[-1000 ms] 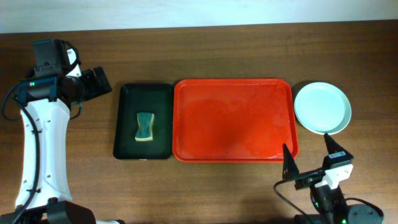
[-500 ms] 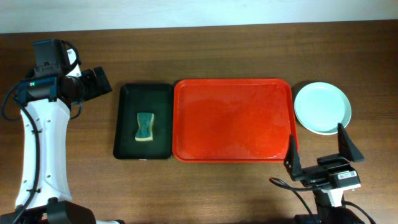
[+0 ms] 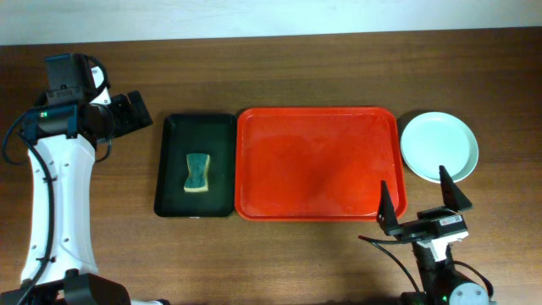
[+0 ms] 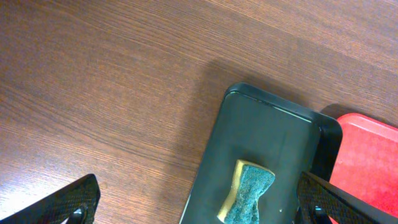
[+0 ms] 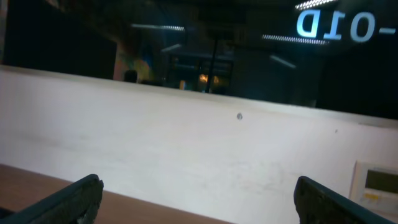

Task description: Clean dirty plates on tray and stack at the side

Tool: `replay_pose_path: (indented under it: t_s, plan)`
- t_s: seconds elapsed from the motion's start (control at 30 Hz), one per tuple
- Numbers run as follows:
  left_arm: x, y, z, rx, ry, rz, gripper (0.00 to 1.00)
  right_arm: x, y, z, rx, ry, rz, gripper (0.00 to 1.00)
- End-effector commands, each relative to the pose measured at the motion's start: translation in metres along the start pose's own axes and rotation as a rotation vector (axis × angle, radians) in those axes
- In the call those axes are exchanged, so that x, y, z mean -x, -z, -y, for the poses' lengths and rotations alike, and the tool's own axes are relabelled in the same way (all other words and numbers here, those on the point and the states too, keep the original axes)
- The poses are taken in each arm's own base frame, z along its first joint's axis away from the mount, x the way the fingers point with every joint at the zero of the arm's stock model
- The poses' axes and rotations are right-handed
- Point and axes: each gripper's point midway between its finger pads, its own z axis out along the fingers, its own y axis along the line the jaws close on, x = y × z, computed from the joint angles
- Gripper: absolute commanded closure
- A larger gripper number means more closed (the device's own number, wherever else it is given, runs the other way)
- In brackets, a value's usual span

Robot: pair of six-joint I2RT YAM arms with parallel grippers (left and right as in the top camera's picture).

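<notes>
The red tray (image 3: 318,163) lies mid-table with a bare, slightly glossy surface. A pale mint plate (image 3: 439,146) rests on the wood just right of it. My right gripper (image 3: 417,193) hovers open near the front edge, below the plate and off the tray's front right corner. Its camera faces a white wall, with the right gripper (image 5: 199,202) holding nothing. My left gripper (image 3: 140,110) is at the far left, open and empty. In its own view the left gripper (image 4: 199,205) looks down on the black tray's left edge, with the red tray's corner (image 4: 367,162) at the right.
A narrow black tray (image 3: 174,165) sits against the red tray's left side, holding a green and yellow sponge (image 3: 196,173). The sponge (image 4: 247,199) and black tray (image 4: 267,143) also show in the left wrist view. Brown wooden table (image 3: 279,68) surrounds everything.
The right gripper has rocked at the front edge, drifting right and then back left, staying open. The left arm, trays, sponge and plate have not moved.
</notes>
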Motion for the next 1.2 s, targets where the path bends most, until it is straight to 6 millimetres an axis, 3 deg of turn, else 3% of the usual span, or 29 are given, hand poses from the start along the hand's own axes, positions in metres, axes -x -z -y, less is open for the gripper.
replay_pose_path:
  t_s: [0.0,0.2,0.4,0.57,1.17]
  plan:
    - [0.003,0.004,0.000,-0.004,0.015,0.013,0.01,-0.014,0.002,0.000,-0.006,-0.012,-0.028,0.01]
    - [0.003,0.004,0.000,-0.004,0.015,0.013,0.01,-0.042,0.004,0.005,-0.061,-0.049,-0.141,0.01]
    - [0.003,0.004,0.000,-0.004,0.015,0.013,0.01,-0.103,0.024,0.025,-0.236,-0.200,-0.390,0.01]
    - [0.003,0.004,0.000,-0.004,0.015,0.013,0.01,-0.127,0.036,0.022,-0.243,-0.203,-0.498,0.01]
    - [0.003,0.004,0.000,-0.004,0.015,0.013,0.01,-0.126,0.034,0.016,-0.203,-0.207,-0.497,0.01]
